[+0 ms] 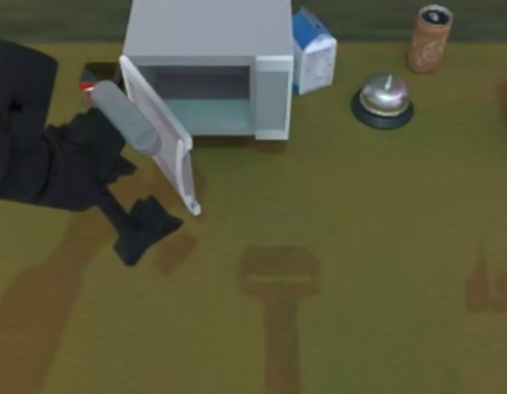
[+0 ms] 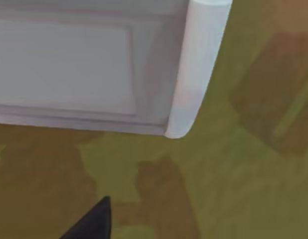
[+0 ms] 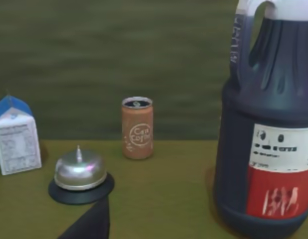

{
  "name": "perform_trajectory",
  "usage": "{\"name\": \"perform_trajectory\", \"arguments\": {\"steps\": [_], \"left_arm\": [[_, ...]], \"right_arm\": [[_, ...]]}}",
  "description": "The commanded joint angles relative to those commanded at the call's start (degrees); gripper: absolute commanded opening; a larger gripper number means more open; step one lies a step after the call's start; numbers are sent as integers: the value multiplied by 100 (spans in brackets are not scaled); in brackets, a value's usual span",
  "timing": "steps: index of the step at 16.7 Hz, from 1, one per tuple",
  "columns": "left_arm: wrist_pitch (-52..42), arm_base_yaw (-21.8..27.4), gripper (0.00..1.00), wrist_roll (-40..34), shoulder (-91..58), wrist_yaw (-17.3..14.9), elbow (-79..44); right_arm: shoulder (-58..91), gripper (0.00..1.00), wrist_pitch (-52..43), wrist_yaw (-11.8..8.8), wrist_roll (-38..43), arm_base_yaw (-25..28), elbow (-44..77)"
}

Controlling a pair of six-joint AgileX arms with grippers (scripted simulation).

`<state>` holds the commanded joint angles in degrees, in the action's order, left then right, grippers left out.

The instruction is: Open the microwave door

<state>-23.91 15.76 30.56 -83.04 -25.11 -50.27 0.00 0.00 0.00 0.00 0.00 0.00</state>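
Here you see the boxy white microwave (image 1: 208, 49) standing at the far edge of the olive-green bench (image 1: 360, 246), left of centre in the top view. Its flat white door with the large grey window (image 1: 159, 135) is swung wide open, hinged at the left side of the oven and angling out toward the near right, so the dark cavity with its pale floor lies exposed. The narrow grey control strip (image 1: 272, 94) remains on the right side of the front.

Your left pincer (image 1: 147, 230) sits on the bench just beside the free outer edge of the door, a little to its left and near side; whether it touches the door you cannot tell, and neither view shows whether its fingers are spread or pressed together. In the left wrist view the door's rounded white edge (image 2: 194, 74) fills the frame above the bench, with one dark fingertip (image 2: 94, 224) showing at the border.

The right arm is out of the top view; its wrist camera shows only one dark fingertip (image 3: 91, 221), so you cannot tell that pincer's state either.

A small blue-and-white milk carton (image 1: 313, 51) stands just right of the microwave, a silver call bell on a black base (image 1: 383, 100) farther right, and an orange drink can (image 1: 430, 37) beyond it. A large dark jug with a red-and-white label (image 3: 268, 124) stands near the right wrist camera.
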Motion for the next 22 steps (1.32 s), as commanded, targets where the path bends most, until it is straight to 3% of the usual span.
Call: {"name": "perform_trajectory", "arguments": {"steps": [7, 10, 15, 22], "left_arm": [[-181, 0, 100, -88, 90, 32, -59], [-718, 132, 100, -636, -331, 242, -588], [-2458, 528, 100, -2523, -1551, 923, -2651], [-5326, 1157, 100, -6210, -3297, 2213, -6717]], "right_arm": [[0, 100, 0, 0, 0, 0, 0], [0, 100, 0, 0, 0, 0, 0], [0, 100, 0, 0, 0, 0, 0], [0, 100, 0, 0, 0, 0, 0]]}}
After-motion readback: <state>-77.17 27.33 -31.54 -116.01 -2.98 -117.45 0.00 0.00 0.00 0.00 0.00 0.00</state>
